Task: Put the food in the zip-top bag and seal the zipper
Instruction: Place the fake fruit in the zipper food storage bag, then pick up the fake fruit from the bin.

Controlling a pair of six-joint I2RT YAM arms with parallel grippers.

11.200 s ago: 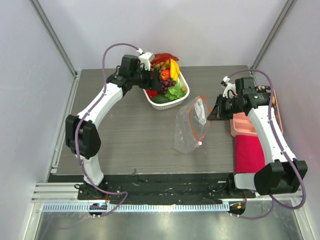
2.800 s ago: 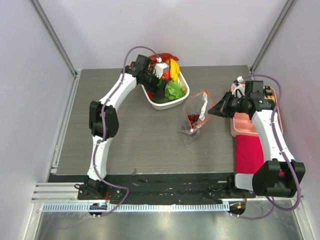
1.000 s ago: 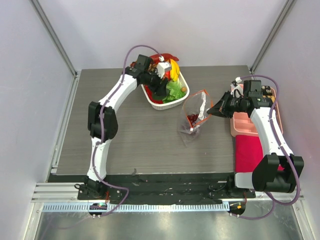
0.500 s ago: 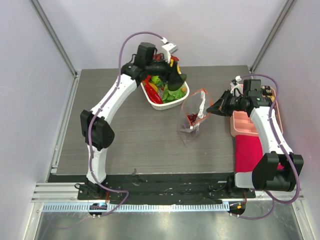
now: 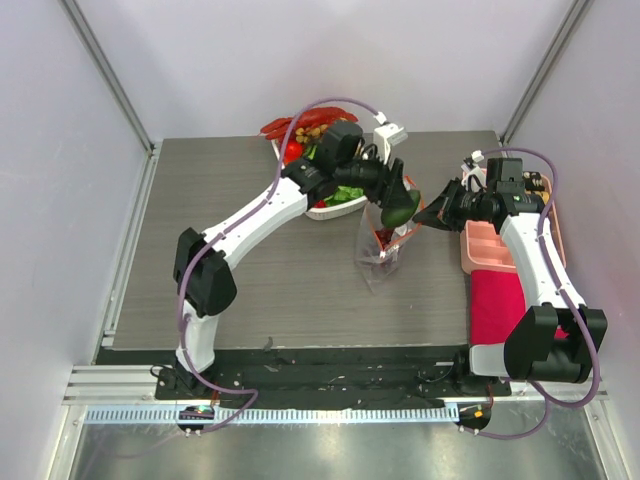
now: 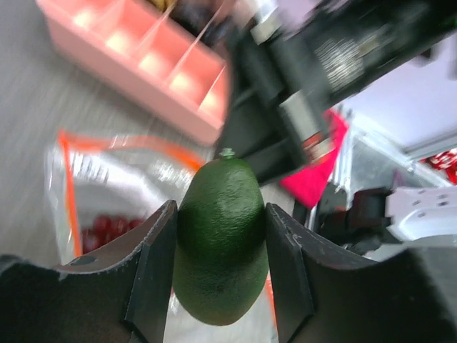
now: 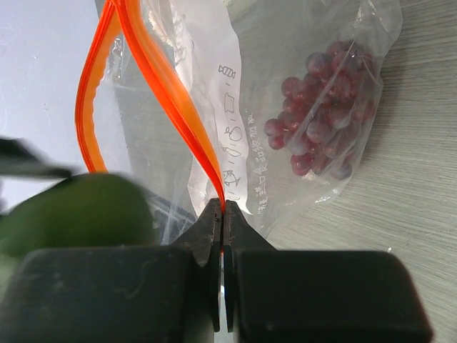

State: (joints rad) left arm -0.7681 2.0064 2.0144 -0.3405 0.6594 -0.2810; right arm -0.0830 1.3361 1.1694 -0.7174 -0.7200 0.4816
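My left gripper (image 5: 401, 207) is shut on a dark green toy avocado (image 6: 220, 241) and holds it just above the open mouth of the zip-top bag (image 5: 384, 248). The avocado also shows in the top view (image 5: 399, 210). My right gripper (image 5: 432, 215) is shut on the bag's orange-red zipper (image 7: 182, 107) and holds the mouth up and open. Dark purple grapes (image 7: 321, 121) lie in the bag's bottom. The remaining food, with red pieces and green leaves (image 5: 300, 140), sits in a white basket (image 5: 318, 211) behind my left arm.
A pink divided tray (image 5: 490, 250) and a magenta cloth (image 5: 497, 305) lie at the right edge of the table, under my right arm. The tray also shows in the left wrist view (image 6: 143, 64).
My left gripper lifted the avocado out of the basket and swung it right to above the bag's mouth. The right gripper has stayed on the zipper.
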